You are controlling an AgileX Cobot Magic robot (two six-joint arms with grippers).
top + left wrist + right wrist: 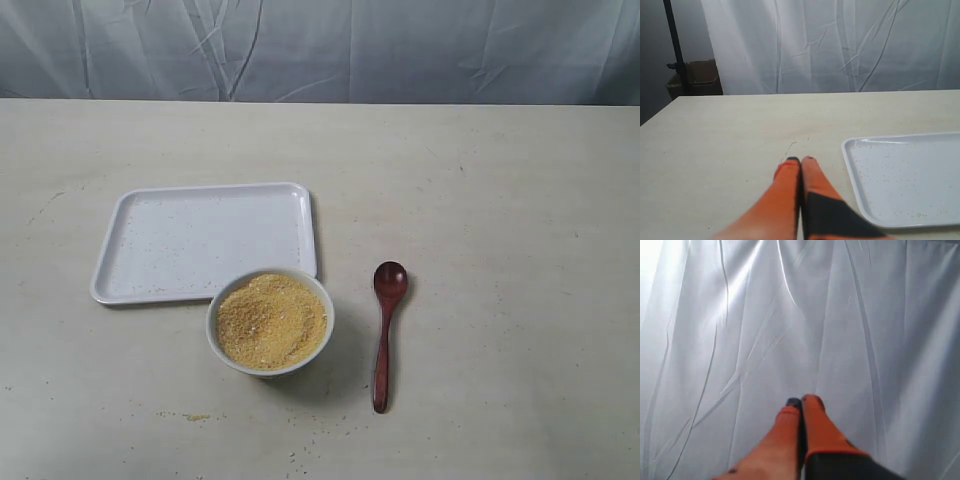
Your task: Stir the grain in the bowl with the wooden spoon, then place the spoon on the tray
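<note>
The white bowl (270, 321) holds a mound of yellow grain (271, 320) near the table's front. To its right lies the dark wooden spoon (385, 331), head away from the front edge. The white speckled tray (205, 240) sits just behind the bowl and also shows as the tray (910, 175) in the left wrist view. Neither arm appears in the exterior view. My left gripper (800, 160) is shut and empty, well above the table and pointing nearly level. My right gripper (802, 401) is shut and empty, facing only the white curtain.
A few grain crumbs (195, 416) lie on the table near the front edge. A white curtain (320, 50) hangs behind the table. A cardboard box (695, 77) and a dark pole (675, 50) stand beyond the table's far corner.
</note>
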